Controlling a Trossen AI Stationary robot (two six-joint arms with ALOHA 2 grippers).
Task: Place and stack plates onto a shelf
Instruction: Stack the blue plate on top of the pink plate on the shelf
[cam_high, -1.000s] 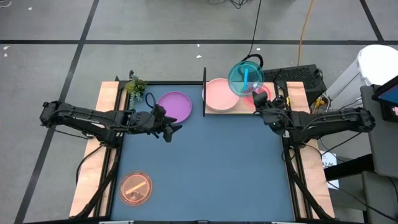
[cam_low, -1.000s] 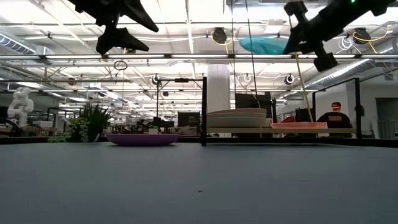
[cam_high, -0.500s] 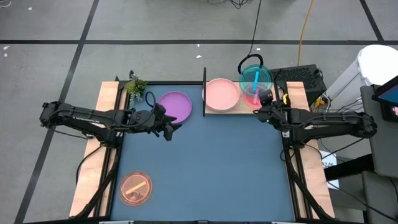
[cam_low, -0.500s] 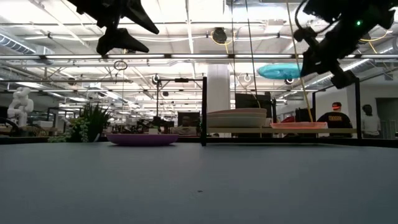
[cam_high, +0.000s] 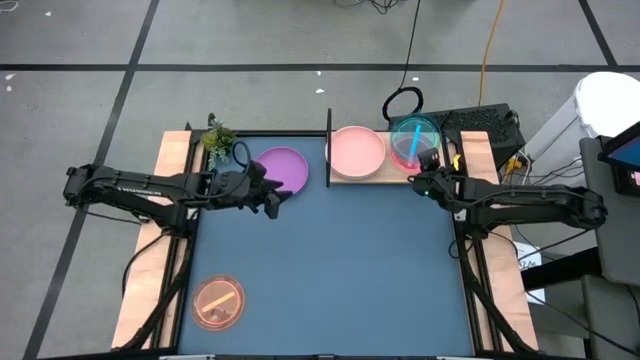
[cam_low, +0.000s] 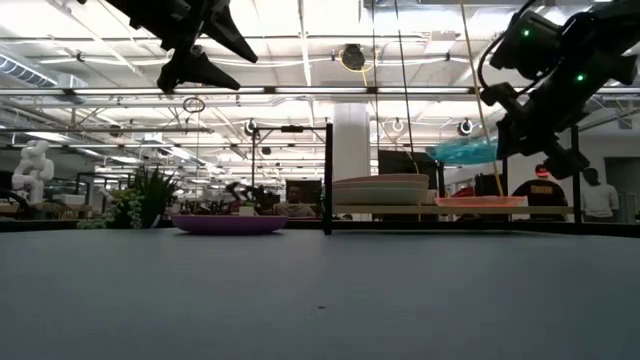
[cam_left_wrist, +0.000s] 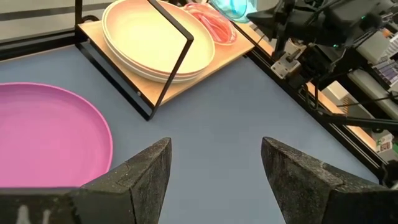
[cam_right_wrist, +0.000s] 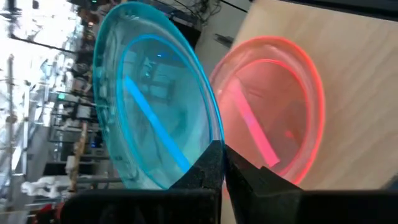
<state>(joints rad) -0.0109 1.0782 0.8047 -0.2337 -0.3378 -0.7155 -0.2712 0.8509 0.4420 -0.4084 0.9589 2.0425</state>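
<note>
A translucent cyan dish (cam_high: 414, 140) hangs over the shelf's right end, with my right gripper (cam_high: 425, 172) shut on it. Just below it a magenta dish (cam_right_wrist: 273, 112) lies flat on the shelf's wooden board (cam_high: 385, 176). A stack of larger plates, pink on top (cam_high: 357, 152), rests on the board beside the black upright panel (cam_high: 329, 140). A purple plate (cam_high: 282, 168) lies on the blue mat left of the panel. My left gripper (cam_left_wrist: 214, 168) hovers open just near of the purple plate, touching nothing. An orange dish (cam_high: 218, 302) lies at the mat's near left. My right gripper pinches the cyan dish's rim (cam_right_wrist: 210, 138) between its two shut fingers, at the edge of the dish nearest the arm. The fingers come from the near right, slanting a little downward. The dish is lifted clear and tilted, above the magenta dish (cam_low: 480, 201).
A small potted plant (cam_high: 218, 138) stands at the table's far left corner. Dark equipment and cables (cam_high: 480, 125) lie beyond the shelf's right end. Open blue mat (cam_high: 340, 270) stretches across the middle and near right.
My right gripper has come down and moved toward the table's right edge with the cyan dish, tipping as it went. The dish now hangs low over the magenta dish instead of high above the shelf.
</note>
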